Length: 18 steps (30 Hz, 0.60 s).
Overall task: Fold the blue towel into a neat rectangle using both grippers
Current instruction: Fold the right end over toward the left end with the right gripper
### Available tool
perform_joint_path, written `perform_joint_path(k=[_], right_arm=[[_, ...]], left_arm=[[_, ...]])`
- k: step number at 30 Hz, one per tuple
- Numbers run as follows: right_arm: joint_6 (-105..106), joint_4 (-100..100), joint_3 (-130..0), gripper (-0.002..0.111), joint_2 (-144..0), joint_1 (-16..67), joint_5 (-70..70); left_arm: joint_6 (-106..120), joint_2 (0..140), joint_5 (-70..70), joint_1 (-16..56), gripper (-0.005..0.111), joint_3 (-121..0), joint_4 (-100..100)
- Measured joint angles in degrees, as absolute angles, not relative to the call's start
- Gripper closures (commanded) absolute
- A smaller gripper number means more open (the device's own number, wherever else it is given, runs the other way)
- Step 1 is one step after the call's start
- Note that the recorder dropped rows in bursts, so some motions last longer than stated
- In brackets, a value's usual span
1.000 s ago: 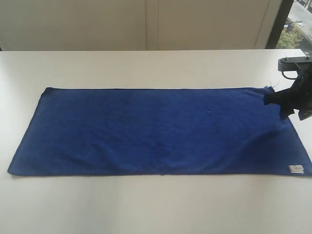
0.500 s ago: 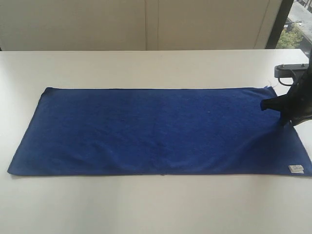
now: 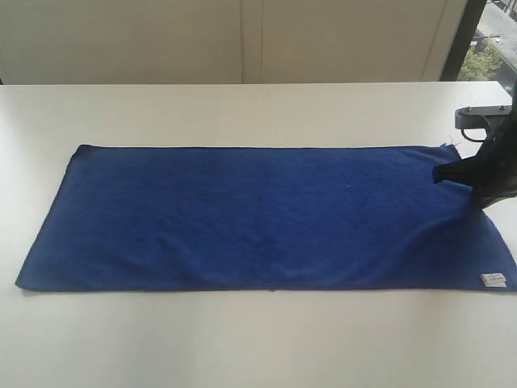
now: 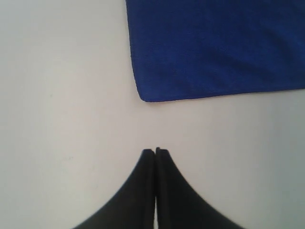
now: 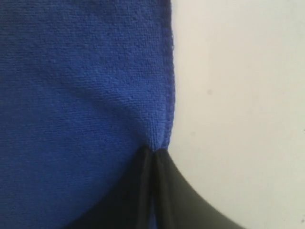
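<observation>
The blue towel (image 3: 258, 214) lies spread flat on the white table (image 3: 242, 339), its long side running left to right. A small white tag (image 3: 492, 280) marks its near right corner. My right gripper (image 3: 440, 172) sits at the towel's right end near the far corner. In the right wrist view the right gripper (image 5: 153, 151) is shut on the hem of the blue towel (image 5: 81, 95), which puckers at the tips. My left gripper (image 4: 155, 150) is shut and holds nothing, over bare table a short way from a corner of the blue towel (image 4: 214, 47). The exterior view does not show it.
A pale wall (image 3: 242, 40) runs behind the table's far edge. A dark window frame (image 3: 462, 40) stands at the back right. Bare tabletop surrounds the towel on all sides.
My right gripper has dropped slightly at the towel's right end. The towel's left end has crept a little to the right.
</observation>
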<state>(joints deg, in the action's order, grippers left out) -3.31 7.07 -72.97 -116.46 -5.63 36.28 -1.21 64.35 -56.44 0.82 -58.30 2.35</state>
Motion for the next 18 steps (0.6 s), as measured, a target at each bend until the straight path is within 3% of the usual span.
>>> perform_joint_path(k=[11,18], right_arm=[[-3.31,16.88,-79.95,0.108,-112.53,-13.10,44.31],[-3.31,16.65,-79.95,0.108,-110.55,-12.24,44.17]], left_arm=[[-1.21,64.35,-56.44,0.82,0.107,-58.30,2.35],[-1.21,64.35,-56.44,0.82,0.107,-58.30,2.35]])
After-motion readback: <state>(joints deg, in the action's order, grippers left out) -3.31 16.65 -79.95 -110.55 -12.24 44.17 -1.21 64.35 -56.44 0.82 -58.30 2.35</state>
